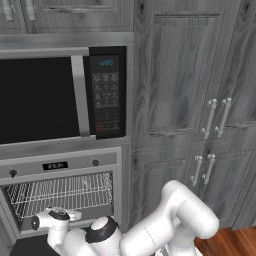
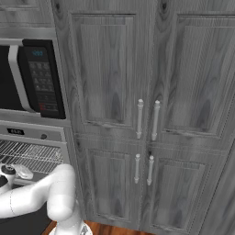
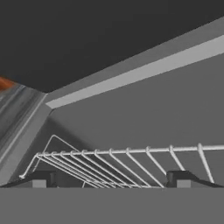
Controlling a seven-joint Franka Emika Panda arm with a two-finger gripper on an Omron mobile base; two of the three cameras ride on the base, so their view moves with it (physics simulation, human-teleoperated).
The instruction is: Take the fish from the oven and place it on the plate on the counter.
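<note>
- Two dark fingertips [image 3: 41,178] sit far apart at the bottom of the hand view, so the gripper [image 3: 111,179] is spread wide with nothing between its jaws.
- Just beyond them, a white wire rack [image 3: 127,164] fans out, its rods running away from the fingers toward a grey inner wall.
- From the left base view, the white arm reaches low into the open steel-framed oven [image 1: 60,192], wrist at the front of the cavity.
- Fish: I cannot make it out on any rack, so its place and heading stay untold.
- Above the oven sits a black-doored microwave [image 1: 60,97] with its keypad.
- Farther right, tall grey wood-grain cabinets [image 2: 147,114] with pale bar handles stand shut.
</note>
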